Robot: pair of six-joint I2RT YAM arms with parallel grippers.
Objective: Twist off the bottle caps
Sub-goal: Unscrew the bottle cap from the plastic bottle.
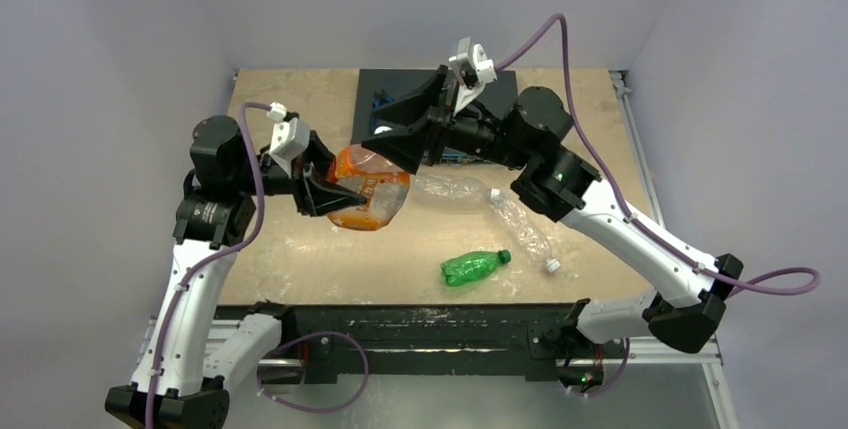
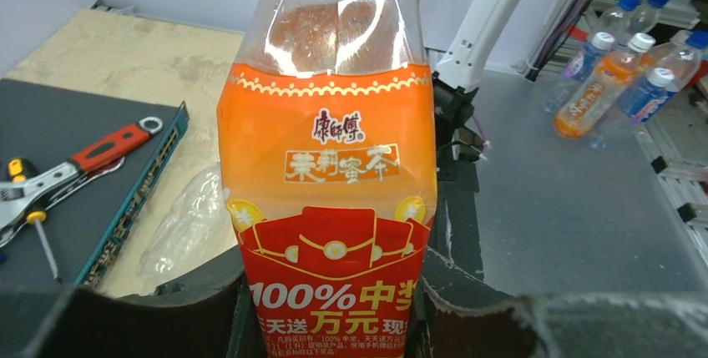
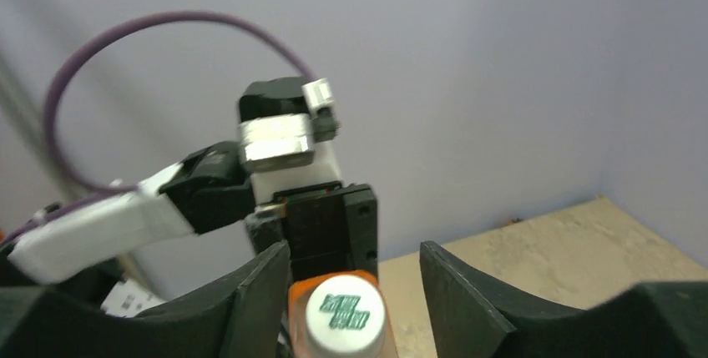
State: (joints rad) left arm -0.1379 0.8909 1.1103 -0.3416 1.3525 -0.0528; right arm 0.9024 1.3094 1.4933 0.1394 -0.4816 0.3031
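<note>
Orange-label bottle [image 2: 330, 166] is clamped in the left gripper [image 2: 330, 295] over the middle of the bench [image 1: 300, 259], but the right gripper [image 3: 352, 268] sits open around its white cap [image 3: 342, 312], so a twist now would probably just slip, imo.

1 overhead, 2 wrist close-ups; bottle [image 2: 330, 174] likely common

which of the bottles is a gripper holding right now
The orange-label bottle, clamped in the left gripper. The green bottle and the two clear crinkled bottles lie loose on their sides on the table.
</note>
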